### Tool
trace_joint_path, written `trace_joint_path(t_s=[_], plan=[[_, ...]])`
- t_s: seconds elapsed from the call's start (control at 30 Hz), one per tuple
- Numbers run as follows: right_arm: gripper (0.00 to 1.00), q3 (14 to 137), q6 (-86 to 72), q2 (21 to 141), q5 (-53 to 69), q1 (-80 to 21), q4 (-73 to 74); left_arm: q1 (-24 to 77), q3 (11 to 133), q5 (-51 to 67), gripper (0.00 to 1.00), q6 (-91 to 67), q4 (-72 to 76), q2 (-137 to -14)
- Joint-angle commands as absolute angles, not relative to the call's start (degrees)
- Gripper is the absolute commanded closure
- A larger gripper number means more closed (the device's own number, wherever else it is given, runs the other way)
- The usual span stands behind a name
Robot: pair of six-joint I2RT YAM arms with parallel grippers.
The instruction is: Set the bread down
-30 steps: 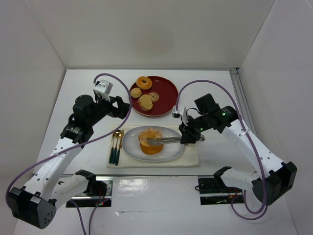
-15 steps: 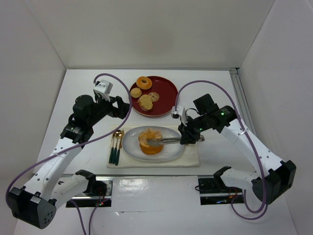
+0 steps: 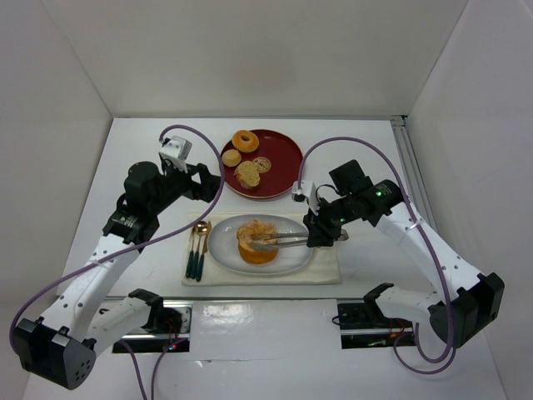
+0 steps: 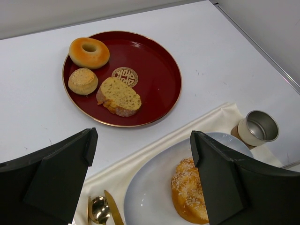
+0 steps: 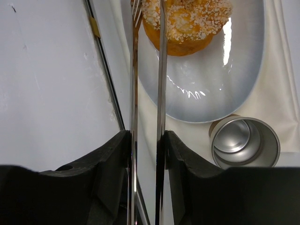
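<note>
Bread [image 3: 255, 240] on the plate [image 3: 293, 259] by the middle of the near edge, narrow tongs [image 3: 287, 239] reaching its top, clamped in the right gripper [image 3: 319, 234]; left gripper [image 3: 203, 182] spread wide over the counter's left half.

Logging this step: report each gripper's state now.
Left gripper: open, empty.
Right gripper: shut on the tongs, which reach the bread.
</note>
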State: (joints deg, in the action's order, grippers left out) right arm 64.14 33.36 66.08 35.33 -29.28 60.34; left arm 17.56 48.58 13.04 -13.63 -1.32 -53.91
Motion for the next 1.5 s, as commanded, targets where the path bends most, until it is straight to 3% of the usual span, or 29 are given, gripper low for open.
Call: trace_joint_path(t_s=[0.0,1.0,1.47], plan=[[0.55,65.3,33.75,65.48,35.24,-29.71,60.82,17.84,48.43,12.74,0.0,-12.83,0.7,-52.3],[0.5,74.0,33.75,64.42,33.5,-29.71,64.16,17.84,48.43,12.74,0.0,-12.83,0.7,-52.29],[0.5,71.64,25.4,63.9,20.4,-20.23,37.98,17.84,47.9,12.22,0.0,-12.83,1.23,-51.24]])
